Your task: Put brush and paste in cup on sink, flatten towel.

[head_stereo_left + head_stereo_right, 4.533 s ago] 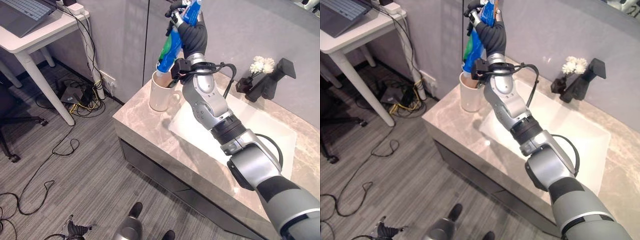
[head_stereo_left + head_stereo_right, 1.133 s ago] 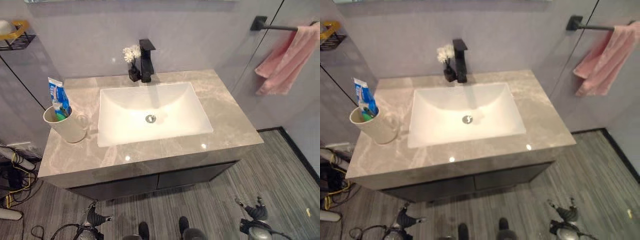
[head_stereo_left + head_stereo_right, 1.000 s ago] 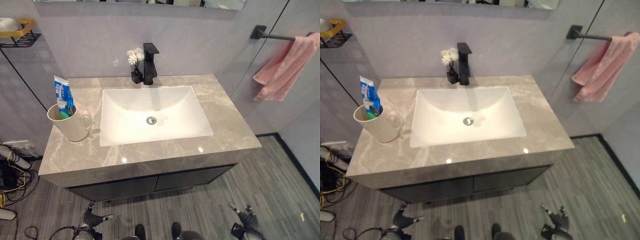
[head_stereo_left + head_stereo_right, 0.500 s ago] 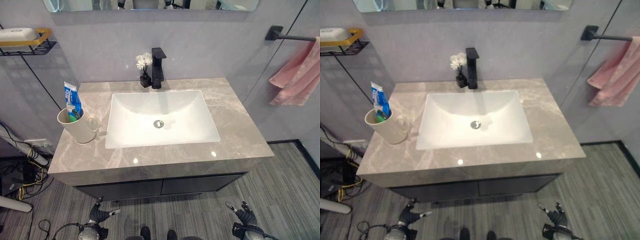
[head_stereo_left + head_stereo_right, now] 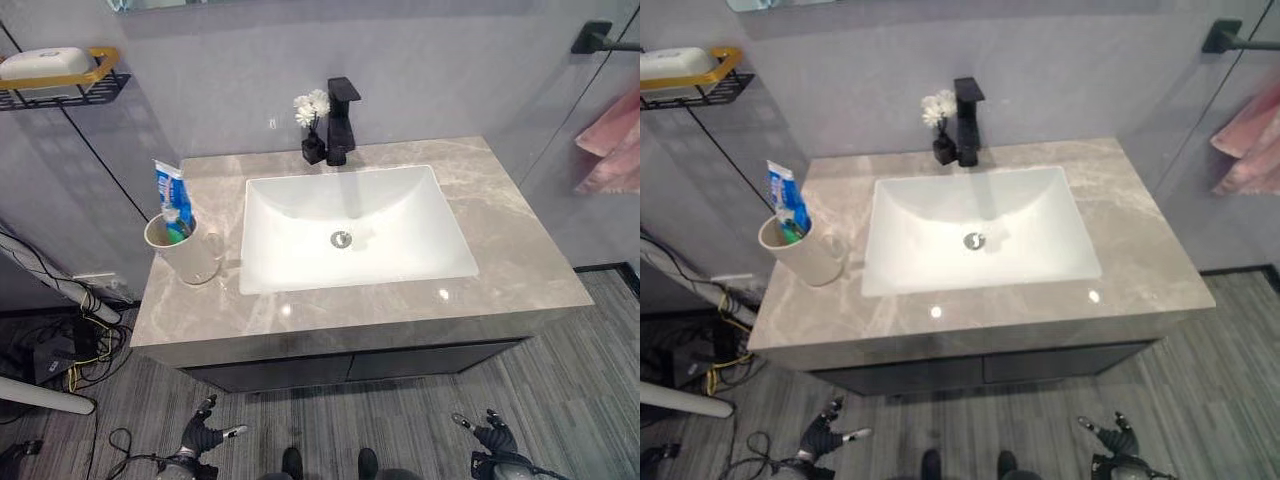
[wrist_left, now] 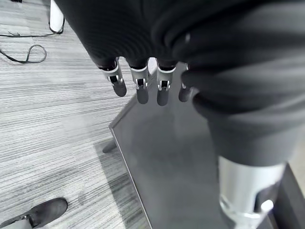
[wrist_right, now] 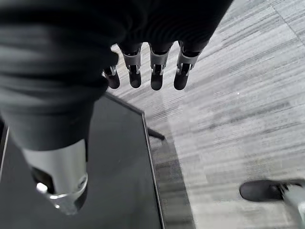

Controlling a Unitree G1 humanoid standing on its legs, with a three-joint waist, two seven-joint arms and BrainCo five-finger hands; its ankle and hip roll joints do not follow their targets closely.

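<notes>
Paste (image 5: 172, 195) upright in cup (image 5: 187, 255) beside sink (image 5: 355, 225); left hand (image 5: 203, 433), right hand (image 5: 488, 434) hang low, fingers relaxed, empty.

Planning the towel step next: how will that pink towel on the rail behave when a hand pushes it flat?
The pink towel hangs bunched in soft folds from the black rail, so it is probably floppy and light. Draped loosely, it may slide along the rail rather than spread.

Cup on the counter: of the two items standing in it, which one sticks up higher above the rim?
The blue paste tube rises well above the cup; the brush does not show above it.
</notes>
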